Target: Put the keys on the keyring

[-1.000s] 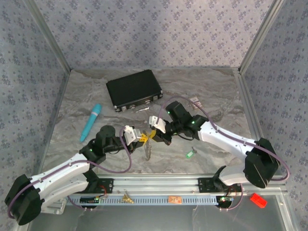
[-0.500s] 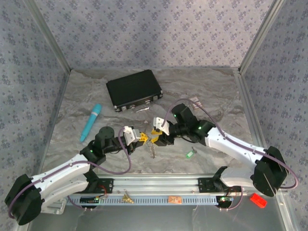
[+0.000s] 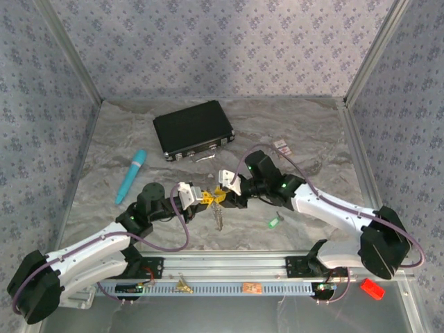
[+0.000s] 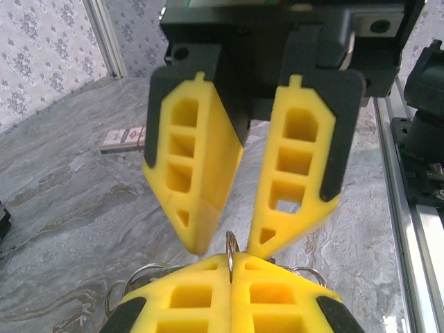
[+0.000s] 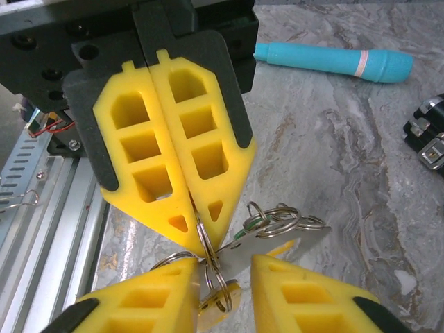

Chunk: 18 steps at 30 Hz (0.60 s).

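Observation:
The keyring, a chain of silvery rings, dangles between the two grippers above the table's front middle. My left gripper is shut on one ring, which stands edge-on between its yellow fingertips. My right gripper faces it tip to tip and stands open. In the right wrist view the ring cluster, a flat metal blade and a yellow key head hang in the gap between its fingers. A green-headed key lies on the table to the right.
A teal stick lies at the left and a black case at the back. A small white-and-pink card sits behind the right arm. The metal rail runs along the near edge.
The right arm turned its gripper slightly and opened it. The hanging chain swung slightly to the right. The left arm stayed put.

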Motion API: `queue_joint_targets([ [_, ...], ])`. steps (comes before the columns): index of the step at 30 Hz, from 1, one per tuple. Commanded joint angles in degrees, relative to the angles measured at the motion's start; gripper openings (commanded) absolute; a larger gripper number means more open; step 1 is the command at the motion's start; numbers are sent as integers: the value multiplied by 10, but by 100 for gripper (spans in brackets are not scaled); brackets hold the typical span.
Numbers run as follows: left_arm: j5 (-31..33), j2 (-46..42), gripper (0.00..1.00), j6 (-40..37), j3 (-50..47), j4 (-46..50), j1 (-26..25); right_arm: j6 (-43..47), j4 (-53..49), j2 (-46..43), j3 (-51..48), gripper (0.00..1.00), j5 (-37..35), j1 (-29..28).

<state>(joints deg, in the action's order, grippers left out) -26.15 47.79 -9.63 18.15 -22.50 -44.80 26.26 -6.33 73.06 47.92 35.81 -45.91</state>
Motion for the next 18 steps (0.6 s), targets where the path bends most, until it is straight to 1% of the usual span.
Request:
queue_joint_targets([
  [1, -15, -2, 0, 0, 0, -40, -6, 7, 6, 7, 11, 22, 18, -5],
  [4, -17, -3, 0, 1, -2, -42, -6, 8, 7, 8, 12, 17, 21, -6],
  [9, -13, -1, 0, 7, -2, -43, -6, 10, 13, 5, 15, 0, 32, -6],
  [11, 2, -1, 0, 9, 2, -31, -6, 19, 1, 5, 19, 0, 30, -6],
  [14, 22, -7, 18, 9, 13, 9, -6, 41, -46, 5, 37, 0, 13, -6],
  [18, 28, -7, 20, 0, 32, 65, -6, 73, -135, 17, 75, 0, -23, -11],
])
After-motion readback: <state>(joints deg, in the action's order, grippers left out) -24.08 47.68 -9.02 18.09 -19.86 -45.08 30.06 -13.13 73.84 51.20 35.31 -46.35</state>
